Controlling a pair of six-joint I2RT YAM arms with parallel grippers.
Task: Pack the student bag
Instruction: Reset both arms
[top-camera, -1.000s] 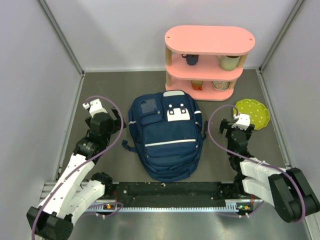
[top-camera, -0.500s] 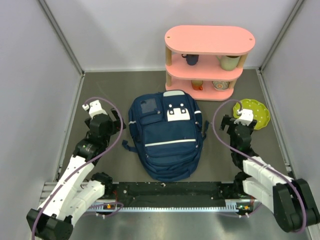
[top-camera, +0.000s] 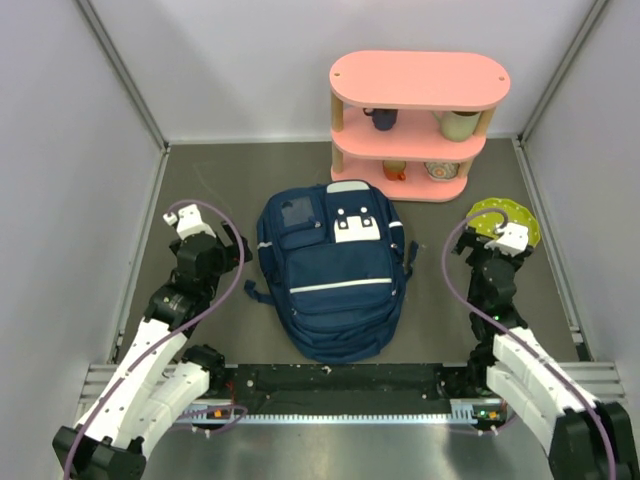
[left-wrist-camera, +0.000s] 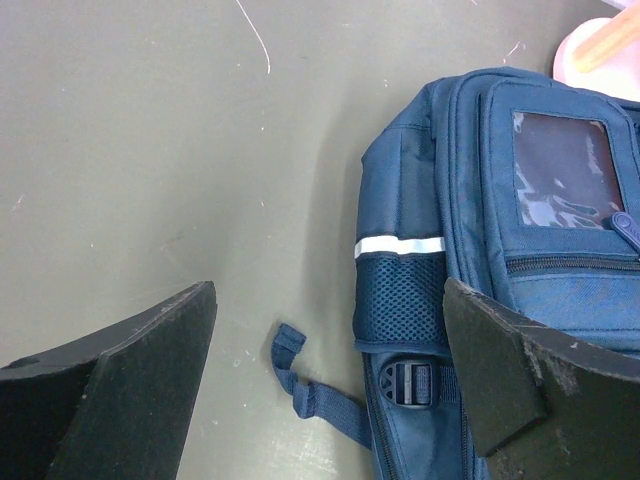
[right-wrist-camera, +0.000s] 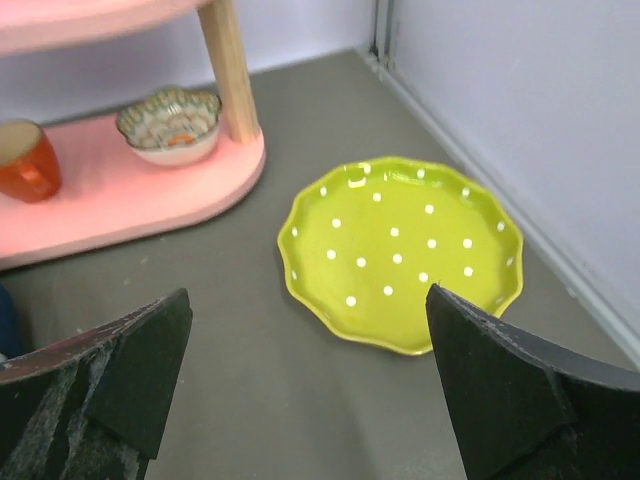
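The student bag (top-camera: 335, 275) lies flat in the middle of the table, navy blue with white patches near its top and a thin white stripe. My left gripper (top-camera: 222, 245) hovers open just left of the bag's upper left corner. In the left wrist view its side mesh pocket (left-wrist-camera: 400, 300), a buckle and a loose strap end (left-wrist-camera: 300, 385) lie between and below the open left gripper (left-wrist-camera: 328, 300). To the bag's right, my right gripper (top-camera: 492, 250) stands open and apart from it. The right wrist view shows the open gripper (right-wrist-camera: 308, 300) with the green dotted plate ahead of its fingers, not grasped.
A pink shelf unit (top-camera: 420, 80) stands at the back right with mugs and bowls on its tiers. A green dotted plate (right-wrist-camera: 400, 250) lies just ahead of my right gripper, near the right wall. Grey walls enclose the table on three sides.
My right arm has swung to the right, toward the green plate and the right wall. My left arm has shifted only slightly. Both grippers stay open.
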